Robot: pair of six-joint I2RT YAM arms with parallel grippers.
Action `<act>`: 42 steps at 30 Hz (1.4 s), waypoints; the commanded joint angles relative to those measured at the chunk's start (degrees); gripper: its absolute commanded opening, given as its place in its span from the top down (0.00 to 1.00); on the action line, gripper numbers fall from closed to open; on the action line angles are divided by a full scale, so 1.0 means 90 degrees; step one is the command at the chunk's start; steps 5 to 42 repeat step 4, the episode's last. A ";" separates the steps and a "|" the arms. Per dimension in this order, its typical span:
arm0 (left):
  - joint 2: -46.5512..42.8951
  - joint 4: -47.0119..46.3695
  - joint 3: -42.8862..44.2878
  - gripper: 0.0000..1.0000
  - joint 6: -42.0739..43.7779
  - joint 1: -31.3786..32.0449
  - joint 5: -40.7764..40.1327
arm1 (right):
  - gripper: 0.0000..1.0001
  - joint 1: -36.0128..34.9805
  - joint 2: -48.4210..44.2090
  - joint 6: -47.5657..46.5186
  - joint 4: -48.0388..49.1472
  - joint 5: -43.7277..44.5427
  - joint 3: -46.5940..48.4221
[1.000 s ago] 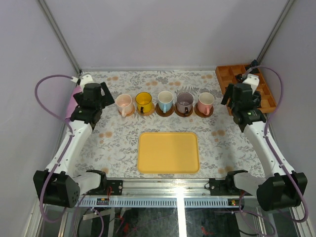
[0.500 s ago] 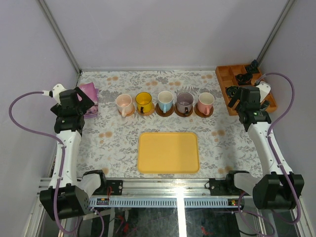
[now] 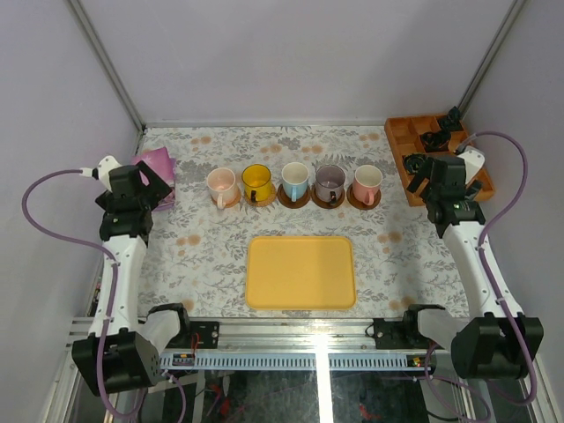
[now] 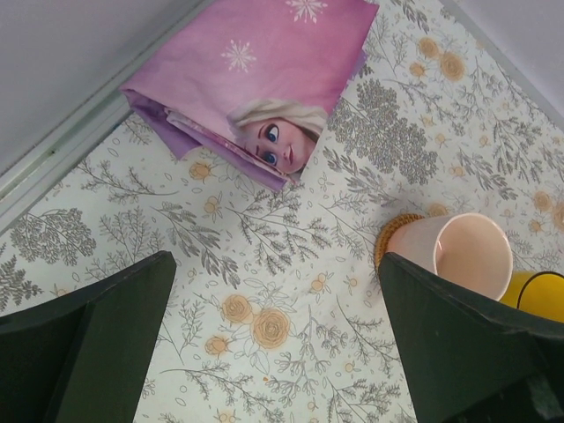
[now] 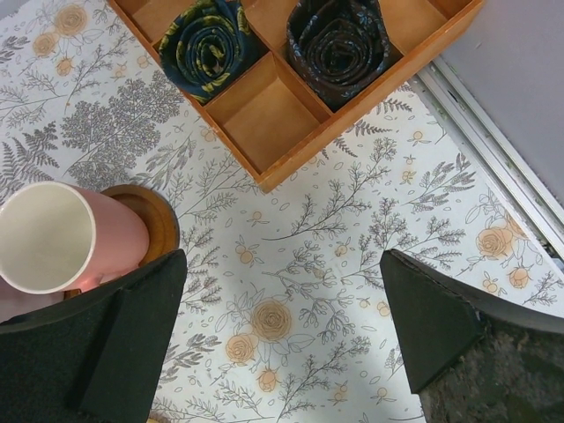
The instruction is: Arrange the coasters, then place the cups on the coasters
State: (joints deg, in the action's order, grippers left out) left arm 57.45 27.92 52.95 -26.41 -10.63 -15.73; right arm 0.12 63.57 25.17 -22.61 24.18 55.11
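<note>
Five cups stand in a row at the back of the table, each on its own coaster: pale pink (image 3: 220, 185), yellow (image 3: 257, 181), white-and-blue (image 3: 295, 179), purple-grey (image 3: 330, 181) and salmon pink (image 3: 367, 181). Coaster rims show under them, for example a dark one (image 3: 295, 202). My left gripper (image 3: 150, 188) hangs open over bare cloth left of the row; its wrist view shows the pale pink cup (image 4: 458, 256) on a tan coaster (image 4: 394, 231). My right gripper (image 3: 425, 173) is open right of the row, with the salmon cup (image 5: 62, 238) and its brown coaster (image 5: 159, 216) beside its left finger.
A flat yellow tray (image 3: 300, 271) lies in the middle front. A pink printed cloth bag (image 4: 256, 70) lies by the left wall. A wooden divided box (image 5: 273, 115) at the back right holds dark rolled items (image 5: 207, 35).
Both arms have drawn back from the row of cups, the left one toward the left wall and the right one toward the wooden box. The cups have not moved.
</note>
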 commanded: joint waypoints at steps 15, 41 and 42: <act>0.0035 -0.0407 -0.0151 0.00 -0.0284 -0.0048 0.0209 | 0.01 -0.0009 -0.0348 0.0087 0.0449 0.0024 -0.0191; 0.0035 -0.0407 -0.0151 0.00 -0.0284 -0.0048 0.0209 | 0.01 -0.0009 -0.0348 0.0087 0.0449 0.0024 -0.0191; 0.0035 -0.0407 -0.0151 0.00 -0.0284 -0.0048 0.0209 | 0.01 -0.0009 -0.0348 0.0087 0.0449 0.0024 -0.0191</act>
